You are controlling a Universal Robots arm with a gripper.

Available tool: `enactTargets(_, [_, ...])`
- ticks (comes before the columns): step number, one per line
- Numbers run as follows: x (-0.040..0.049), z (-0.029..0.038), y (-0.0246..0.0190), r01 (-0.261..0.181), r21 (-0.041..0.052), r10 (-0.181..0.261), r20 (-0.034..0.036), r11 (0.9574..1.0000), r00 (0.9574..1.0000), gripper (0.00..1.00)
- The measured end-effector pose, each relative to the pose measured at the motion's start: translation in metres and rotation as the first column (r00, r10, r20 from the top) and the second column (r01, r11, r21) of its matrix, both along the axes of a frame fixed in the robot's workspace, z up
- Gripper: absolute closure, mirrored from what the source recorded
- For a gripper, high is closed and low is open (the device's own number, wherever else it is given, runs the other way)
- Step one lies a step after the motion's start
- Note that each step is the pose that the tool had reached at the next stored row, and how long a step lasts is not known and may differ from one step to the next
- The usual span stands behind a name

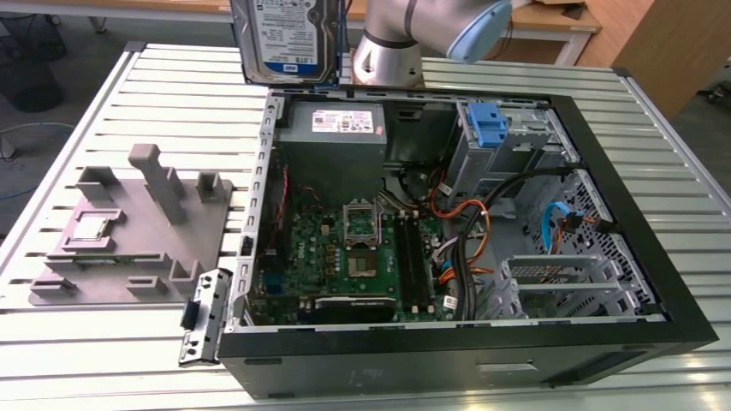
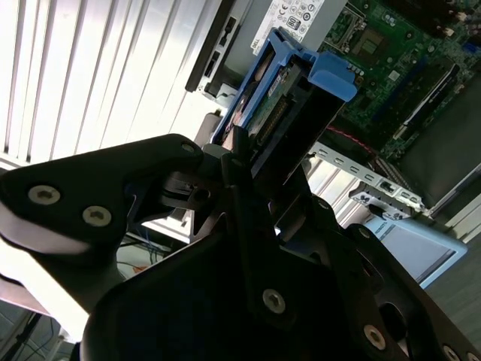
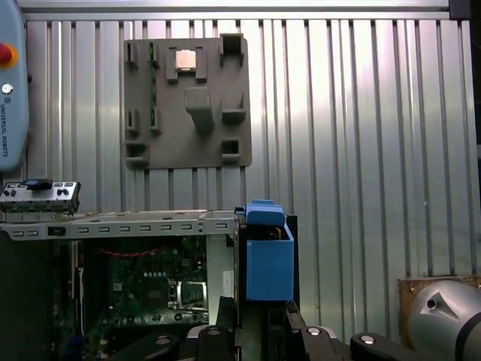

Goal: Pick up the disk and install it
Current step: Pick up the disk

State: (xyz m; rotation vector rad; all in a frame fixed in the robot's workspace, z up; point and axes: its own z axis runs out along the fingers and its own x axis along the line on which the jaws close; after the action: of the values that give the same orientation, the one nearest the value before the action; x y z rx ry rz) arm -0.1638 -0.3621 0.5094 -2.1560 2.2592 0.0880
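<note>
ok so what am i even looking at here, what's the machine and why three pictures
It is a robot arm working over a slatted metal table. One picture comes from a camera standing off the arm; the two wrist views come from cameras riding on it, looking past its black claw. On the table lie an open computer case, circuit board showing, and a grey moulded holder. The claw is shut on the disk, a silver drive in a blue frame, held in the air, not yet installed.
</note>
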Motion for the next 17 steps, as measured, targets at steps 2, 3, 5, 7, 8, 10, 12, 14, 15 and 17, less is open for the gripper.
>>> enactTargets(2, [0.0012, 0.0, 0.0, 0.0, 0.0, 0.0, 0.0, 1.0, 1.0, 0.65])
enactTargets(3, [0.0013, 0.0, 0.0, 0.0, 0.0, 0.0, 0.0, 1.0, 1.0, 0.65])
enactTargets(5, [0.0021, 0.0, 0.0, 0.0, -0.0001, 0.0, -0.0001, 1.0, 1.0, 0.65])
enactTargets(7, [0.003, 0.0, 0.0, 0.0, 0.0, 0.0, 0.0, 1.0, 1.0, 0.65])
enactTargets(8, [0.0036, 0.0, 0.0, 0.0, -0.0001, 0.0, 0.0, 1.0, 1.0, 0.65])
enactTargets(10, [0.0043, 0.0, 0.0, 0.0, 0.0, 0.0, 0.0, 1.0, 1.0, 0.65])
enactTargets(12, [0.0045, 0.0, 0.0, 0.0, 0.0, 0.0, 0.0, 1.0, 1.0, 0.65])
enactTargets(14, [0.0046, 0.0, 0.0, 0.0, 0.0, 0.0, 0.0, 1.0, 1.0, 0.65])
enactTargets(15, [0.0048, 0.0, 0.0, 0.0, 0.0, 0.0, 0.0001, 1.0, 1.0, 0.65])
enactTargets(17, [0.0053, 0.0, 0.0, 0.0, 0.0, 0.0, 0.0, 1.0, 1.0, 0.65])
